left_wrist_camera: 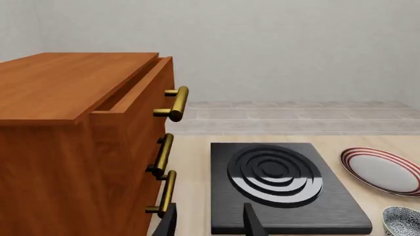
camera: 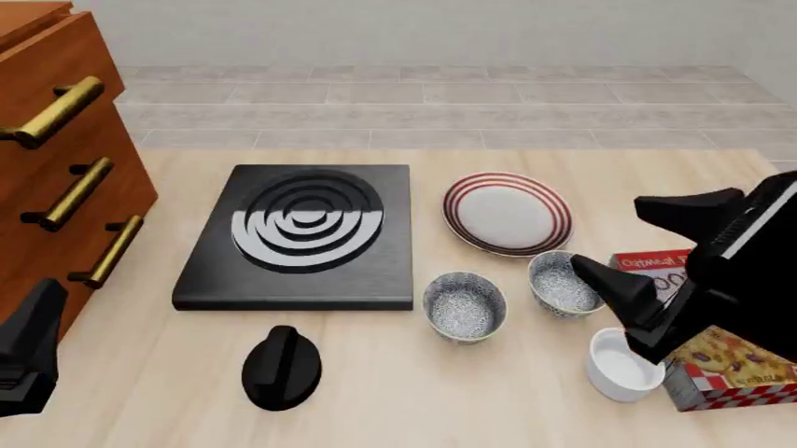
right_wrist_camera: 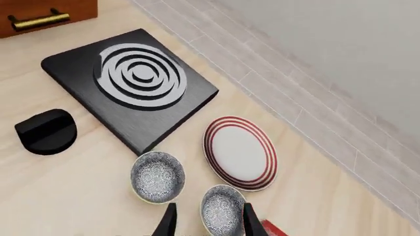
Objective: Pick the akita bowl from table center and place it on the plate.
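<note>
Two akita bowls that look alike stand in front of the plate [camera: 507, 214]: one near the table's middle [camera: 464, 306], the other to its right [camera: 563, 285]. My right gripper [camera: 608, 235] hangs open above the right-hand bowl. In the right wrist view that bowl [right_wrist_camera: 222, 209] lies between the gripper's [right_wrist_camera: 208, 222] spread fingers, the middle bowl [right_wrist_camera: 157, 176] lies beside them, and the plate [right_wrist_camera: 240, 152] is just beyond. My left gripper [camera: 32, 350] is open and empty at the near left by the cabinet, far from the bowls. Its wrist view catches the plate [left_wrist_camera: 384, 169] and the edge of one bowl [left_wrist_camera: 402, 220].
A black stove slab [camera: 305, 233] with white rings lies left of the plate. A wooden drawer cabinet [camera: 50, 168] with brass handles fills the left side. A black knob-like object [camera: 282, 367] sits near the front. A plain white bowl [camera: 622, 366] and a red box [camera: 716, 359] are under the right arm.
</note>
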Robot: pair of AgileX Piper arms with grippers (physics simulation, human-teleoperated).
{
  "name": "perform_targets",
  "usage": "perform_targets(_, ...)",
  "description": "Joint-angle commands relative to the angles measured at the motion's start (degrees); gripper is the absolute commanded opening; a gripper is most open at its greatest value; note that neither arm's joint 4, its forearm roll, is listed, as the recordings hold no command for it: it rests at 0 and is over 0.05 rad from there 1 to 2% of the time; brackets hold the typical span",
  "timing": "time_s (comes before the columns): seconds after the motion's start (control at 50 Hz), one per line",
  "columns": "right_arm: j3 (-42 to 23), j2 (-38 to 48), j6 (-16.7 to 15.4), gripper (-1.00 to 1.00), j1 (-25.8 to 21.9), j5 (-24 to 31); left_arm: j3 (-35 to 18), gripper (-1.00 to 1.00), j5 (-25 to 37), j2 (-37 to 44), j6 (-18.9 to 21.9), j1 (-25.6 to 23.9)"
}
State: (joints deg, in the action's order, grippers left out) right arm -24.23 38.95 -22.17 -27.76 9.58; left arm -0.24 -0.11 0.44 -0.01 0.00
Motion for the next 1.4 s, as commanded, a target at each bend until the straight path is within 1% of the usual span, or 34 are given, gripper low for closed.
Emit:
perform_targets(0.02, -1.53, 6.1, -2.17, 1.0, -3.64, 0.04, 0.0, 1.0, 0.0, 0.01, 0.0, 0.0)
perform_targets(0.06, -2.18, 7.17, -2.39, 1.0, -5.08, 0.75, 0.0, 1.0, 0.0, -0.01, -0.01, 0.0)
perform_targets(0.08, -2.52, 7.59, -1.98, 1.0, -5.55, 1.04, 0.0, 1.0, 0.0, 0.0, 0.0, 0.02)
perform_targets(0.12, -4.05, 9.46, 0.87, 1.0, -7.69, 2.3, 0.0, 1.0, 0.0, 0.0, -0.01, 0.0)
perform_targets(0.18, -4.57, 10.29, 0.33, 1.0, -8.26, 2.92, 0.0, 1.0, 0.0, 0.01, -0.01, -0.01)
perform_targets(0.2, -5.01, 10.89, -0.57, 1.0, -7.96, 2.96, 0.0, 1.0, 0.0, 0.0, 0.0, 0.0)
perform_targets(0.24, -5.14, 12.22, -1.29, 1.0, -8.75, 2.82, 0.0, 1.0, 0.0, 0.02, 0.0, 0.0)
perform_targets(0.28, -5.53, 12.73, -1.29, 1.0, -8.99, 3.36, 0.0, 1.0, 0.0, 0.0, 0.01, 0.0)
perform_targets(0.3, -5.41, 13.25, -2.06, 1.0, -9.22, 3.52, 0.0, 1.0, 0.0, 0.01, 0.0, 0.0)
perform_targets(0.34, -5.31, 13.52, -2.44, 1.0, -9.12, 3.62, 0.0, 1.0, 0.0, 0.01, 0.0, 0.01)
perform_targets(0.42, -5.29, 14.96, -4.56, 1.0, -9.52, 4.51, 0.0, 1.0, 0.0, 0.0, -0.01, 0.0)
perform_targets(0.46, -5.5, 15.16, -4.44, 1.0, -9.61, 4.53, 0.0, 1.0, 0.0, 0.02, 0.0, 0.0)
perform_targets(0.48, -5.73, 15.31, -4.62, 1.0, -9.73, 4.85, 0.0, 1.0, 0.0, 0.0, 0.0, 0.0)
perform_targets(0.52, -5.34, 17.34, -5.0, 1.0, -10.66, 3.78, 0.0, 1.0, 0.0, 0.01, 0.01, 0.0)
perform_targets(0.64, -5.93, 19.82, -6.15, 1.0, -10.95, 3.66, 0.0, 1.0, 0.0, 0.0, 0.0, 0.0)
perform_targets(0.72, -6.78, 20.93, -6.2, 1.0, -11.62, 4.42, 0.0, 1.0, 0.0, 0.01, 0.01, 0.0)
perform_targets(0.84, -6.18, 23.13, -8.56, 1.0, -12.19, 4.2, 0.0, 1.0, 0.0, 0.0, 0.0, -0.01)
perform_targets(0.88, -4.95, 24.44, -11.01, 1.0, -12.57, 3.65, 0.0, 1.0, 0.0, 0.0, 0.0, 0.0)
perform_targets(1.0, -5.09, 25.49, -11.84, 1.0, -12.8, 3.83, 0.0, 1.0, 0.0, 0.01, 0.0, 0.01)
perform_targets(1.08, -4.55, 27.29, -12.37, 1.0, -13.38, 2.62, 0.0, 1.0, 0.0, 0.02, 0.0, 0.0)
perform_targets(1.22, -4.39, 29.2, -13.25, 1.0, -13.18, 1.31, 0.0, 1.0, 0.0, 0.0, 0.01, -0.01)
perform_targets(1.28, -4.68, 29.5, -14.12, 1.0, -12.72, 1.74, 0.0, 1.0, 0.0, 0.01, 0.01, 0.0)
perform_targets(1.4, -3.68, 31.81, -15.22, 1.0, -12.39, -0.73, 0.0, 1.0, 0.0, 0.03, 0.0, -0.01)
